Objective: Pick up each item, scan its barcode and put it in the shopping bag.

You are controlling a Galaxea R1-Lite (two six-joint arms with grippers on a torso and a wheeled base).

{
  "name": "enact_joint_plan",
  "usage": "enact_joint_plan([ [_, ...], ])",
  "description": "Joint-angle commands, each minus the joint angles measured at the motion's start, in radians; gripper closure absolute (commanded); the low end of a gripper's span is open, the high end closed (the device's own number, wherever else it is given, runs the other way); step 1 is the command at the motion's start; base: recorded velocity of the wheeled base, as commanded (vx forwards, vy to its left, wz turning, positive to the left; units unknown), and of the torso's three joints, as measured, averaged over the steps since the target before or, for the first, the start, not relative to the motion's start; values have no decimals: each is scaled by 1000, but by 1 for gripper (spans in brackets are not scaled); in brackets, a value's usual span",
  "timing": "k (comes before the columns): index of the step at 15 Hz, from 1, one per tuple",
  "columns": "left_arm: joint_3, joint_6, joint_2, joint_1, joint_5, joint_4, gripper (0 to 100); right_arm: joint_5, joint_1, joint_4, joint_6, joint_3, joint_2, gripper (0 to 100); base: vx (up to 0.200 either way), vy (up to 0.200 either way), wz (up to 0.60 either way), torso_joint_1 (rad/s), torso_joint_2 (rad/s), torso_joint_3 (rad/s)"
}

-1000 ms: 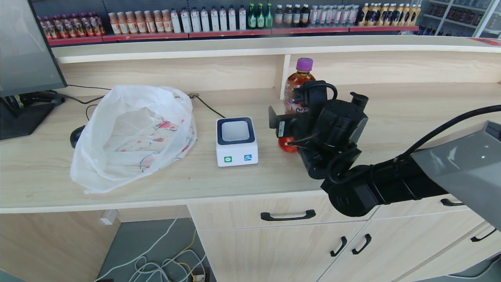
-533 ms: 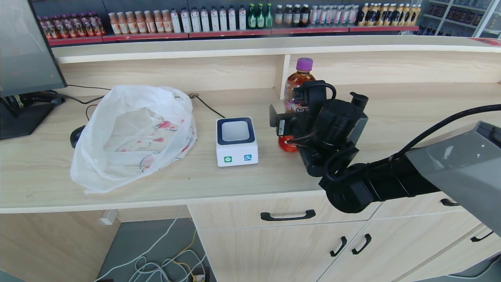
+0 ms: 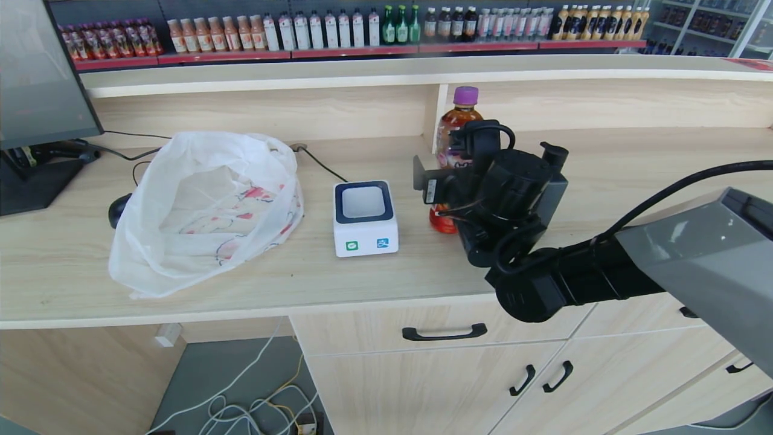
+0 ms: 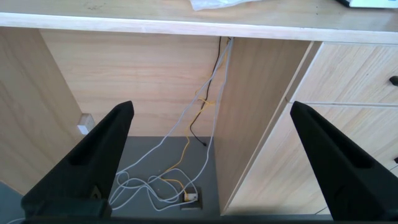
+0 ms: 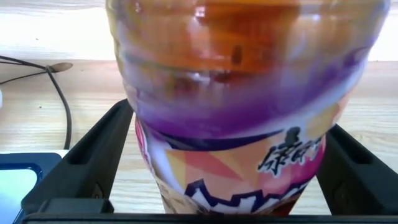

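Plainly, clear ribbed plastic bottle (image 3: 453, 127) with amber liquid and purple cap stands upright, between right gripper's (image 5: 230, 121) open, flat black fingers. Jaws of left gripper (image 4: 211, 109) gape wide.

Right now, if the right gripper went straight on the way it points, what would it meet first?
The bottle: it stands between the right gripper's jaws, close against the wrist camera. Past it, probably the counter's raised back panel, though depth there is unclear.
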Motion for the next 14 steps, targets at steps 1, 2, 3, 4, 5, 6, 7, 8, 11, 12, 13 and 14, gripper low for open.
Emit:
enact_joint_plan([
  [1, 0, 0, 0, 0, 0, 0, 0, 0, 1, -1, 0, -3, 5, 0, 0, 0, 0, 0, 0, 0],
  [2, 0, 0, 0, 0, 0, 0, 0, 0, 1, -1, 0, -3, 5, 0, 0, 0, 0, 0, 0, 0],
  [3, 0, 0, 0, 0, 0, 0, 0, 0, 2, -3, 1, 0, 5, 0, 0, 0, 0, 0, 0, 0],
  [4, 0, 1, 0, 0, 0, 0, 0, 0, 2, -4, 3, 4, 5, 0, 0, 0, 0, 0, 0, 0],
  [5, 0, 0, 0, 0, 0, 0, 0, 0, 2, -9, 4, 18, 5, 0, 0, 0, 0, 0, 0, 0],
  [6, 0, 1, 0, 0, 0, 0, 0, 0, 1, -20, 3, 30, 5, 0, 0, 0, 0, 0, 0, 0],
  [7, 0, 1, 0, 0, 0, 0, 0, -2, 1, -27, 3, 36, 5, 0, 0, 0, 0, 0, 0, 0],
  [8, 0, 0, 0, 0, 0, 0, 0, 0, 2, -29, 3, 47, 3, 0, 0, 0, 0, 0, 0, 0],
  [11, 0, 1, 0, 0, 0, 0, 0, -2, 2, -29, 1, 46, -5, 0, 0, 0, 0, 0, 0, 0],
  [12, 0, 0, 0, 0, 0, 0, 0, 0, 1, -29, 3, 47, -8, 0, 0, 0, 0, 0, 0, 0],
  [13, 0, 0, 0, 0, 0, 0, 0, 0, -1, -29, 3, 44, -8, 0, 0, 0, 0, 0, 0, 0],
  [14, 0, 0, 0, 0, 0, 0, 0, 0, -4, -29, 3, 41, -9, 0, 0, 0, 0, 0, 0, 0],
])
